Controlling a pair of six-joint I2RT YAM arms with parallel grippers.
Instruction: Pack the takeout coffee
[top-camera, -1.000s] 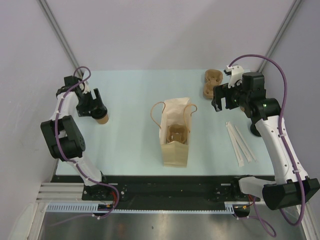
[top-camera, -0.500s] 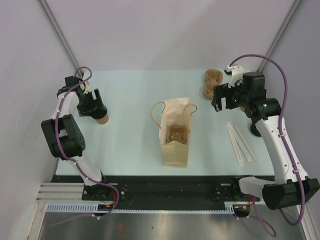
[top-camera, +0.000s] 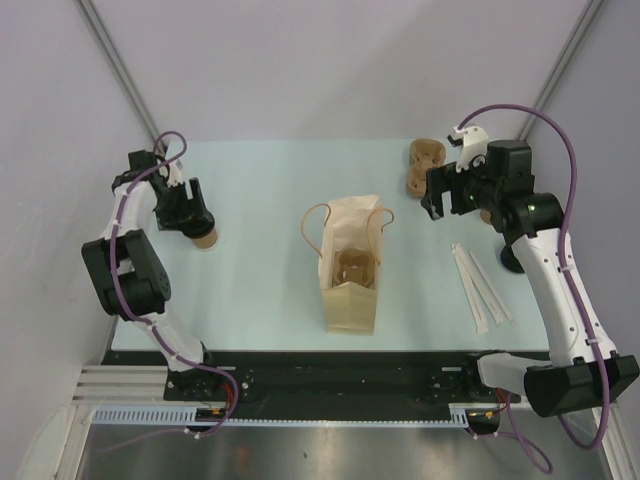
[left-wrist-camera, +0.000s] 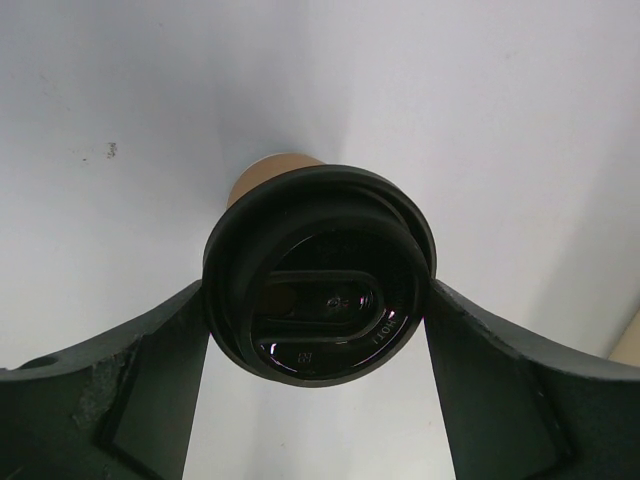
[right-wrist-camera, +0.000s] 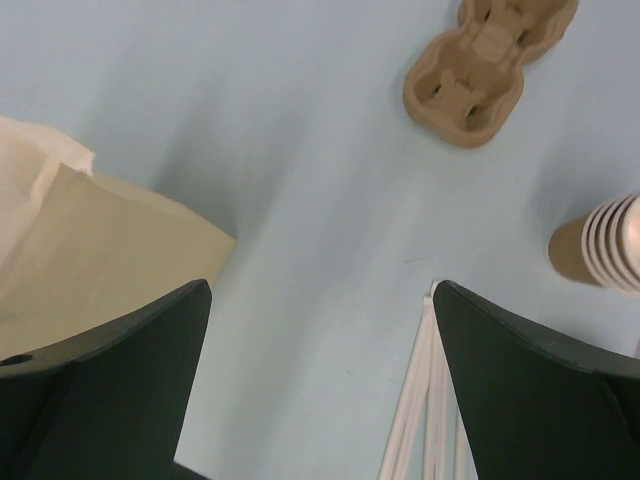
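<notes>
The takeout coffee (top-camera: 206, 237) is a brown paper cup with a black lid, standing on the table at the far left. In the left wrist view its lid (left-wrist-camera: 320, 300) fills the space between the fingers, and both fingers press against the lid's rim. My left gripper (top-camera: 195, 222) (left-wrist-camera: 318, 292) is shut on the cup from above. The tan paper bag (top-camera: 350, 265) (right-wrist-camera: 90, 250) stands open in the middle of the table, with a brown carrier inside. My right gripper (top-camera: 437, 200) (right-wrist-camera: 320, 290) hangs open above the table to the right of the bag, holding nothing.
A brown pulp cup carrier (top-camera: 423, 165) (right-wrist-camera: 490, 65) lies at the back right. Long white wrapped straws (top-camera: 478, 285) (right-wrist-camera: 420, 420) lie at the right. A stack of paper cups (right-wrist-camera: 600, 245) stands beside the straws. Grey walls close in on both sides.
My left gripper's jaws have closed in onto the cup's lid. The right arm has shifted slightly toward the back. The cup and bag have not moved.
</notes>
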